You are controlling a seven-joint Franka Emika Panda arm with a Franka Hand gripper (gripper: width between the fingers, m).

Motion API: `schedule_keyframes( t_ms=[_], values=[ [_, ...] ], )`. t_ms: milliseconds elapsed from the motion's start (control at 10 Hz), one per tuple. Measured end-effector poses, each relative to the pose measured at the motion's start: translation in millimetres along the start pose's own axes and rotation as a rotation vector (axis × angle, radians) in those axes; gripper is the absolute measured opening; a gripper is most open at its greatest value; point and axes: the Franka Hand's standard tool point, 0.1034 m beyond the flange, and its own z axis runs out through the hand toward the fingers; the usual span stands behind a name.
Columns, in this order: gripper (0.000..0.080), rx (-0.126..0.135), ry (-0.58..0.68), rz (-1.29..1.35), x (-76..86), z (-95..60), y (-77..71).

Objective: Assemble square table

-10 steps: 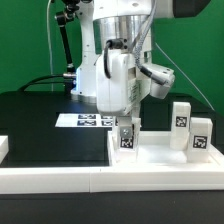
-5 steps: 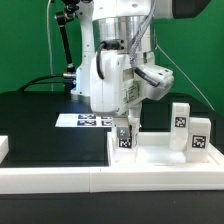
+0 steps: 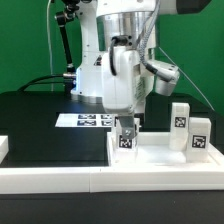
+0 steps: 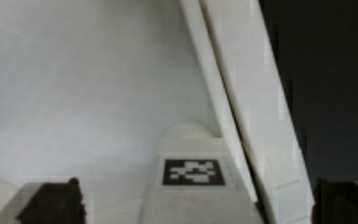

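We've got the claw (image 3: pixel 127 124) spread wide right over a small white tagged block leg (image 3: pixel 127 139) on the white plastic square slab (image 3: pixel 165 153).

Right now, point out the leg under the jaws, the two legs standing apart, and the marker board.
Leg (image 3: pixel 127 137), exterior view, tagged front face.
Two legs (image 3: pixel 181 116), exterior view, nearer-centre leg's tagged face.
Marker board (image 3: pixel 84 121), exterior view, printed tags.

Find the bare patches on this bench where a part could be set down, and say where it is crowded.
Free: black mat between marker board and front rail. Crowded: the tabletop, with a leg under the gripper and two legs beside.
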Motion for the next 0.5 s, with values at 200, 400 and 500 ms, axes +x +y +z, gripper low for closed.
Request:
schedule_keyframes(
  t_ms=[200,400,500],
  values=[
    [0.0649,-0.031,-0.007,-0.011,-10.1,-2.0,3.0],
    [0.0649,-0.026,-0.005,-0.019,-9.8,-1.1,2.3],
    [0.0649,-0.026,-0.005,-0.021,-10.0,-1.0,2.4]
  ],
)
